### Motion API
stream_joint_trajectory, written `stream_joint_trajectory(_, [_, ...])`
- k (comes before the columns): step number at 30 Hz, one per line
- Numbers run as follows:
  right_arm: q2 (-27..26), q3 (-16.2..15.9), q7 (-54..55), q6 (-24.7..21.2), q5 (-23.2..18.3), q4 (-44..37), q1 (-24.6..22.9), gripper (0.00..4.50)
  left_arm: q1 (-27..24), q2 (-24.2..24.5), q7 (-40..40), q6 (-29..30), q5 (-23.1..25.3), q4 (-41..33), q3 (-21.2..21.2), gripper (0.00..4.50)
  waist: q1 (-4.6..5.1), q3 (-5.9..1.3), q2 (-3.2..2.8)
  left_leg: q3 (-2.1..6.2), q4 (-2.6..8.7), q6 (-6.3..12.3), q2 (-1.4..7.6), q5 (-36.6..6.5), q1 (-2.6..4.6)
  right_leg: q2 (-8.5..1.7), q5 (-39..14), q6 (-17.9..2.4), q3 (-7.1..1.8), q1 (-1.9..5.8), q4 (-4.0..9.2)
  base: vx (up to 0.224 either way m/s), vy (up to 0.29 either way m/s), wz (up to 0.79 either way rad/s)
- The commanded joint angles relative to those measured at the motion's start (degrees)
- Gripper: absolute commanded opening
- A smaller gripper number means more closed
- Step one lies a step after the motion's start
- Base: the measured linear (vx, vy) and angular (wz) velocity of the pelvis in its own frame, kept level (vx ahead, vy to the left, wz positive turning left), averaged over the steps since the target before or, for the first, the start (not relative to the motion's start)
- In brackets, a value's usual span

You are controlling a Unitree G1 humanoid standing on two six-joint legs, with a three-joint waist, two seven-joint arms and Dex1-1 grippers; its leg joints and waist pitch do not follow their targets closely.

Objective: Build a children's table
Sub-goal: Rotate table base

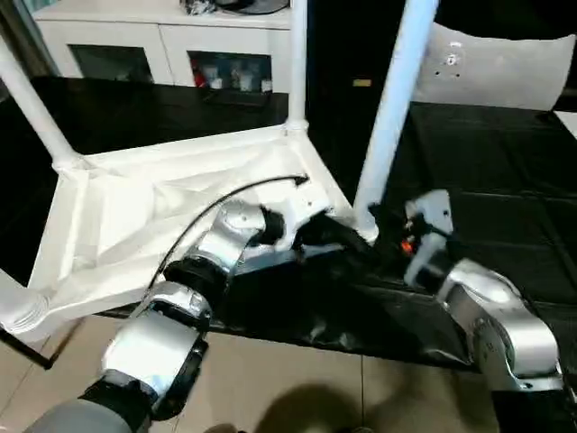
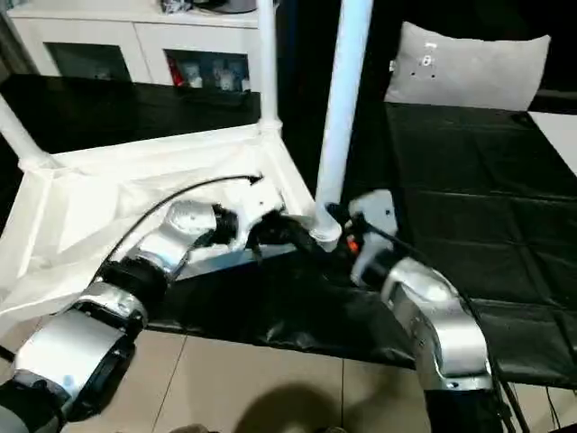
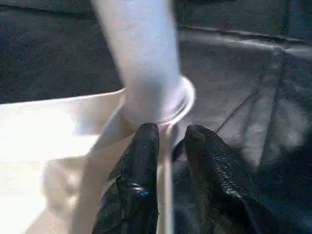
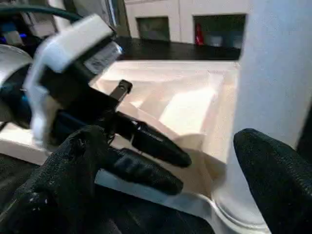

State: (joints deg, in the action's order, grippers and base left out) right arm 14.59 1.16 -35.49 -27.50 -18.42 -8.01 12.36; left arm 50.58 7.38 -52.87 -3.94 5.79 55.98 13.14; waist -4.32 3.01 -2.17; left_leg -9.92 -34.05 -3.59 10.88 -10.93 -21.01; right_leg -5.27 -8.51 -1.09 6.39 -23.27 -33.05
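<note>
Black sheeting covers the work surface point(image 1: 505, 225), with a white cabinet point(image 1: 162, 41) along the far wall and a grey cushion point(image 2: 469, 63) at far right. On the sheet lies the tabletop point(image 1: 135, 216), upside down, ribbed underside facing up. Four legs already stand up out of its corners: one at far left point(image 1: 32, 104), one at the far corner point(image 1: 297, 63), one at near left, and the near right leg point(image 1: 397, 99), its flared end seated in the socket.

Left gripper point(image 3: 168, 141) sits right at the base of that near right leg, fingers a little apart with the tabletop's thin edge running between them. Looks like they're touching the rim, but it's blurry there, so hard to say how firmly. Right gripper point(image 4: 170, 161) is spread wide, one finger point(image 4: 273, 165) just beside the leg, the other on the near side, clamping nothing. Both silver forearms come in from the near edge over tiled floor point(image 1: 270, 388).
</note>
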Motion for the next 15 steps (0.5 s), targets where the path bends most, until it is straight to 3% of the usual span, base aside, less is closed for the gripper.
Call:
stream_joint_trajectory(1, [-0.2, -1.0, -0.5, -1.3, -1.0, -1.6, 1.0, 4.50, -2.6, 3.6, -0.7, 2.9, -1.3, -4.3, -2.2, 1.44, -0.31, -3.89, 0.86, 0.94, 4.21, 3.79, 2.15, -10.2, 0.11, -3.95, -21.0, -8.0, -2.75, 3.84, 4.25, 0.000, 0.000, 0.00])
stream_joint_trajectory(2, [-0.2, -1.3, -0.5, -1.5, -0.9, -1.8, 1.3, 4.50, -3.8, 4.9, -1.2, 4.1, -1.7, -6.3, -2.7, 1.49, -0.09, -3.95, 0.56, 0.85, 4.19, 3.47, 2.06, -10.7, 0.37, -3.71, -21.2, -7.8, -2.71, 3.52, 4.32, 0.000, 0.000, 0.00])
stream_joint_trajectory(4, [-0.7, -1.7, 0.1, -2.1, -1.2, -2.0, 1.8, 4.50, -8.0, 8.7, -4.0, 8.8, -3.1, -14.0, -3.7, 1.56, 0.43, -3.90, 0.86, 0.83, 4.36, 3.01, 2.35, -11.3, 0.40, -3.73, -20.5, -8.5, -2.90, 3.30, 4.16, 0.000, 0.000, 0.00])
stream_joint_trajectory(6, [-0.9, -1.8, 0.4, -2.2, -1.1, -2.0, 2.1, 4.50, -9.7, 10.0, -4.9, 10.4, -3.5, -16.9, -4.1, 1.56, 0.51, -4.08, 0.28, 0.84, 4.29, 2.30, 2.54, -11.4, 0.79, -3.77, -18.8, -9.2, -3.08, 3.07, 3.77, 0.000, 0.000, 0.00])
stream_joint_trajectory(7, [-1.9, -2.4, 1.0, -2.0, -0.9, -1.4, 3.1, 4.50, -14.2, 13.5, -6.8, 14.9, -4.5, -24.8, -5.2, 1.56, 0.60, -4.08, 0.35, 0.95, 4.49, 1.83, 2.87, -11.0, 0.76, -3.94, -16.5, -10.3, -3.28, 3.12, 3.08, 0.000, 0.000, 0.00])
stream_joint_trajectory(8, [-2.2, -2.7, 1.2, -1.8, -0.7, -1.0, 3.5, 4.50, -15.8, 14.6, -7.5, 16.7, -4.9, -27.6, -5.6, 1.56, 0.67, -3.98, 0.11, 0.98, 4.67, 1.99, 2.86, -11.1, 0.50, -3.83, -16.3, -10.5, -3.27, 3.10, 3.14, 0.000, 0.000, 0.00])
stream_joint_trajectory(10, [-3.2, -3.6, 2.0, -1.4, 0.0, 0.4, 4.8, 4.50, -19.2, 16.8, -9.1, 20.1, -6.3, -33.8, -6.3, 1.56, 1.08, -3.94, -0.06, 0.73, 4.63, 1.13, 2.67, -11.8, 0.81, -3.49, -15.9, -10.5, -3.31, 2.77, 3.06, 0.000, 0.000, 0.00])
stream_joint_trajectory(14, [-5.6, -5.7, 4.4, -0.4, 2.6, 4.3, 8.1, 4.50, -26.2, 21.3, -12.3, 27.9, -11.4, -47.7, -7.4, 1.56, 1.08, -3.64, -0.37, 0.83, 4.96, -0.30, 2.58, -14.5, 0.78, -3.66, -18.7, -10.2, -3.44, 2.78, 3.19, 0.000, 0.000, 0.00])
stream_joint_trajectory(15, [-6.9, -7.5, 6.1, -0.4, 5.0, 8.7, 11.6, 4.50, -29.9, 24.0, -13.2, 33.1, -14.1, -55.1, -8.2, 1.56, 1.43, -3.45, -0.42, 0.79, 5.06, -0.90, 2.43, -15.4, 0.80, -3.29, -19.2, -10.1, -3.42, 2.54, 3.23, 0.000, 0.000, 0.00])
